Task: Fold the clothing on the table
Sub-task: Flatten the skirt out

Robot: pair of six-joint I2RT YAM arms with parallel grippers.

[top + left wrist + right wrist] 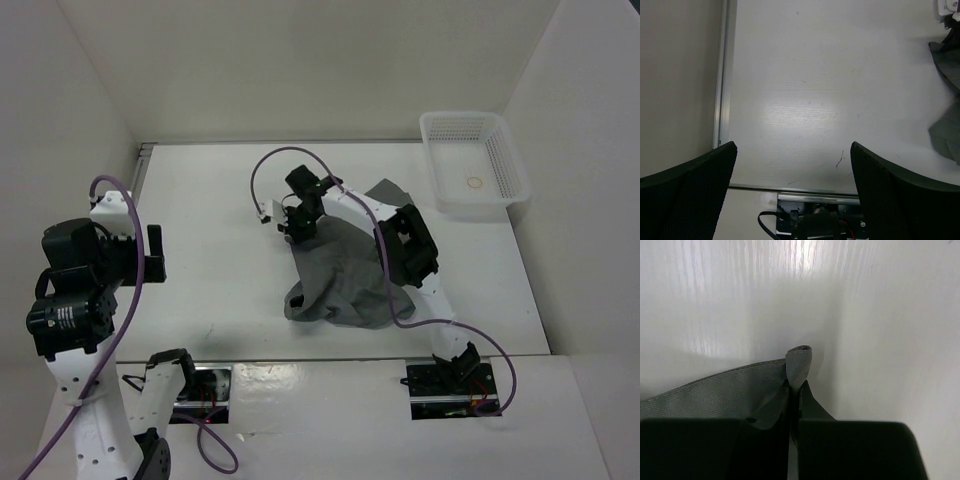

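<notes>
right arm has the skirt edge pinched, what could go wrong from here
1. The right end effector is shut on only a small fold at the edge of the skirt. Such a thin pinch may slip out once it pulls.
2. The skirt lies bunched, while the left end effector hangs open over bare table, apart from the cloth. Dragging one corner alone could crumple it further rather than fold it.

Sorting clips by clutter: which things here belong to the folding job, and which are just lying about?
Job: grey skirt, its edge pinched in the shut right gripper; table under it; left gripper, open, over bare table.
Lying about: white mesh basket at the table's far right corner.
</notes>
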